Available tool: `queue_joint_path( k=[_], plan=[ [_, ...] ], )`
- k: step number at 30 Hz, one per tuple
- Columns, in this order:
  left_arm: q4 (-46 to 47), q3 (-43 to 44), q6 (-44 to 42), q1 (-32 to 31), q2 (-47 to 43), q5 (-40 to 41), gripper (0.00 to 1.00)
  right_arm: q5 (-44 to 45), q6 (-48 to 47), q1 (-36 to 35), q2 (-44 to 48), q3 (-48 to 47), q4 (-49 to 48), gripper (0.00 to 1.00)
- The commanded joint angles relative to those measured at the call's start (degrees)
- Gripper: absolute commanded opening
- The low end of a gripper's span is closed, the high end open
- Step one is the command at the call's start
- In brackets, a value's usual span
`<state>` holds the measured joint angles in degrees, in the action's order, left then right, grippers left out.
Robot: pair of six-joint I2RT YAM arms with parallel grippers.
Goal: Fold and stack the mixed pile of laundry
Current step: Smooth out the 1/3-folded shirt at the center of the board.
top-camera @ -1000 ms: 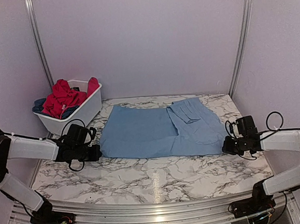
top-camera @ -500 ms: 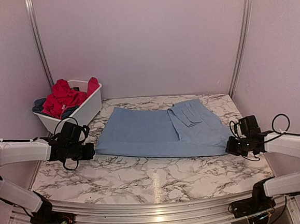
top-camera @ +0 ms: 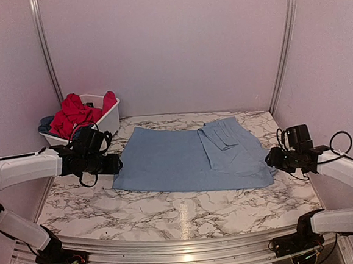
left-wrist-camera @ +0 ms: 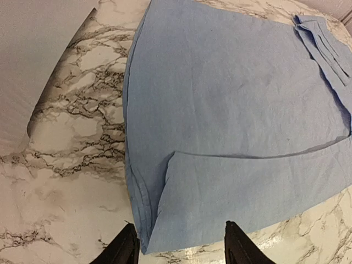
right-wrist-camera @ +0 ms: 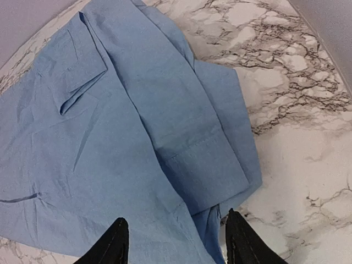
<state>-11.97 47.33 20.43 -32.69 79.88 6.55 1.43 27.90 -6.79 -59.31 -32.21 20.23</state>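
Light blue shirt (top-camera: 185,159) lies flat, folded, faintly creased.

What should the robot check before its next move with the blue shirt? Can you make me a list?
1. The left end effector is open, fingers apart: ok.
2. The right end effector is open: ok.
3. The light blue shirt lies flat on the table, pinched by neither: ok.
4. Shirt corner by the right end effector is tidy: not ok, layers stick out unevenly.
5. The red clothes are folded: not ok, heaped in the white basket.
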Motion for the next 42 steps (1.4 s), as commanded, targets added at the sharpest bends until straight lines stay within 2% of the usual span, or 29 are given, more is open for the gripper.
queue_joint_path(
  k=[1,4,9,14,18,22,24,25,26,34,42],
  plan=[
    [1.10,5.60,-3.18,-0.54,8.46,0.20,0.53,-9.11,-5.04,0.24,-11.53,-4.56,-7.85,0.51],
    [3.25,7.02,-3.61,-0.54,14.22,-3.01,0.50,-15.66,-6.24,-0.25,-18.04,-4.25,-14.66,0.48],
    [5.06,6.57,-3.40,-0.54,19.04,-3.72,0.49,-17.26,-7.20,-1.12,-25.02,-3.94,-17.30,0.45],
    [5.20,1.52,-1.34,-0.45,17.63,-3.30,0.48,-15.38,-4.94,-1.12,-23.86,-0.59,-15.22,0.44],
    [5.12,-1.73,-1.10,-0.36,13.73,-1.49,0.50,-14.44,-4.65,-1.37,-17.00,0.75,-14.49,0.45],
    [3.68,1.82,-3.15,-0.99,8.05,-0.43,0.58,-12.65,-7.16,-1.39,-15.33,-9.72,-11.62,0.47],
    [2.88,4.64,-4.43,-1.42,6.47,0.42,0.73,-14.15,-8.77,-1.37,-18.68,-15.86,-11.25,0.48],
    [2.83,5.86,-4.94,-1.57,5.88,0.32,0.84,-15.35,-9.40,-1.38,-21.32,-19.22,-10.56,0.47],
    [2.80,6.83,-5.08,-1.59,5.56,0.23,0.87,-16.89,-9.78,-1.36,-24.13,-22.29,-9.81,0.45],
    [4.47,10.61,-6.50,-2.03,3.57,0.51,0.93,-26.05,-9.07,-1.97,-40.52,-35.54,-11.16,0.41],
    [4.86,10.81,-6.28,-2.34,2.60,0.33,0.95,-27.13,-8.18,-1.91,-49.92,-40.81,-10.55,0.36]
  ],
)
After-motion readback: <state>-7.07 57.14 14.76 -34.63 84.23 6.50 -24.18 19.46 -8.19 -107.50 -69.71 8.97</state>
